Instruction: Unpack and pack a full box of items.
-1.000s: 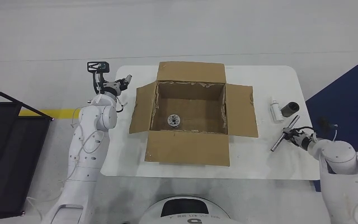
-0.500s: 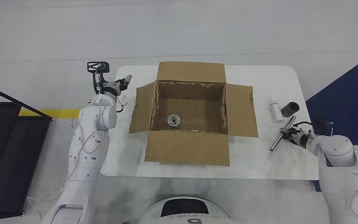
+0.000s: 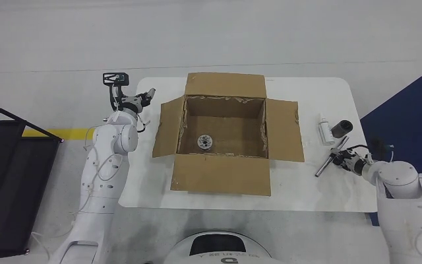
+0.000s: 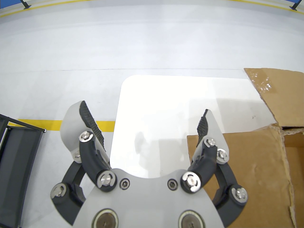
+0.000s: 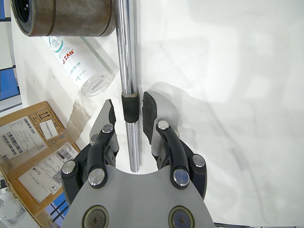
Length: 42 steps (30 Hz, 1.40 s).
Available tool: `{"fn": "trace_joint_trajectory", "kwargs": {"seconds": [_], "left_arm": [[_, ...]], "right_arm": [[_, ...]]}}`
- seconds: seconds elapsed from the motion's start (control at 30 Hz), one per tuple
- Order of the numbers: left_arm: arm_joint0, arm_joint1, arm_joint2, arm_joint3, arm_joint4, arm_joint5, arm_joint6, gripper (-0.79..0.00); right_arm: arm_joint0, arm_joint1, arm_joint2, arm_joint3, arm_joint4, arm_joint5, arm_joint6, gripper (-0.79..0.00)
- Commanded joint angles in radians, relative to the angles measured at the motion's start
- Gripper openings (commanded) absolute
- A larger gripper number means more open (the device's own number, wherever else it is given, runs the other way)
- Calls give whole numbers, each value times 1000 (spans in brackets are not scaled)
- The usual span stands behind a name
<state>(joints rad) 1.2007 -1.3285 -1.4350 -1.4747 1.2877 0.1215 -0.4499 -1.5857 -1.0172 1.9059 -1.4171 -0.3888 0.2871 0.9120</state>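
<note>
An open cardboard box [image 3: 226, 84] stands mid-table with a small round metal part [image 3: 206, 141] on its floor. To its right lie a white bottle [image 3: 324, 130], a dark metal cylinder [image 3: 341, 128] and a steel rod [image 3: 326, 165]. My right gripper [image 5: 128, 103] straddles the rod [image 5: 125, 48] at its black band, open, with a thin gap on each side. The rod rests on the table beside the cylinder [image 5: 64, 5] and the bottle [image 5: 78, 65]. My left gripper [image 4: 144, 112] hangs open and empty over the table's far left corner, beside the box's left flap [image 4: 237, 167].
The white table [image 3: 330, 92] has bare room behind and in front of the items on its right side. A black rack [image 3: 20, 171] stands on the floor to the left. The box's labelled side [image 5: 30, 143] is close to my right gripper.
My right gripper and the rod have shifted slightly toward the box and the table's front. The left arm has not moved.
</note>
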Motion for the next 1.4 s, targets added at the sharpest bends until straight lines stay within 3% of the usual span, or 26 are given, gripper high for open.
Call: {"fn": "trace_joint_trajectory", "kwargs": {"seconds": [0.0, 0.27, 0.4, 0.47, 0.53, 0.67, 0.8, 0.87, 0.9, 0.97, 1.17, 1.23, 1.3, 1.37], "left_arm": [[0, 0, 0, 0, 0, 0, 0, 0], [0, 0, 0, 0, 0, 0, 0, 0], [0, 0, 0, 0, 0, 0, 0, 0], [0, 0, 0, 0, 0, 0, 0, 0], [0, 0, 0, 0, 0, 0, 0, 0], [0, 0, 0, 0, 0, 0, 0, 0], [0, 0, 0, 0, 0, 0, 0, 0], [0, 0, 0, 0, 0, 0, 0, 0], [0, 0, 0, 0, 0, 0, 0, 0], [0, 0, 0, 0, 0, 0, 0, 0], [0, 0, 0, 0, 0, 0, 0, 0], [0, 0, 0, 0, 0, 0, 0, 0], [0, 0, 0, 0, 0, 0, 0, 0], [0, 0, 0, 0, 0, 0, 0, 0]], "right_arm": [[-19, -1, 9, -22, 13, -7, -18, -428], [-107, -8, 37, -121, 56, -48, -109, -382], [-145, -13, 53, -183, 67, -69, -181, -394], [-202, -21, 69, -248, 98, -161, -258, -271], [-282, -30, 87, -314, 122, -259, -348, -249], [-414, -45, 101, -461, 85, -426, -492, -99], [-499, -54, 97, -579, -23, -639, -619, -62], [-509, -54, 91, -632, -95, -724, -649, -95], [-506, -52, 85, -659, -137, -773, -645, -126], [-482, -49, 63, -690, -184, -833, -634, -99], [-264, -24, -82, -690, -189, -953, -387, -151], [-166, -16, -158, -662, -164, -960, -289, -123], [-75, -11, -228, -627, -147, -936, -194, 0], [-50, -9, -252, -618, -144, -937, -150, 0]]}}
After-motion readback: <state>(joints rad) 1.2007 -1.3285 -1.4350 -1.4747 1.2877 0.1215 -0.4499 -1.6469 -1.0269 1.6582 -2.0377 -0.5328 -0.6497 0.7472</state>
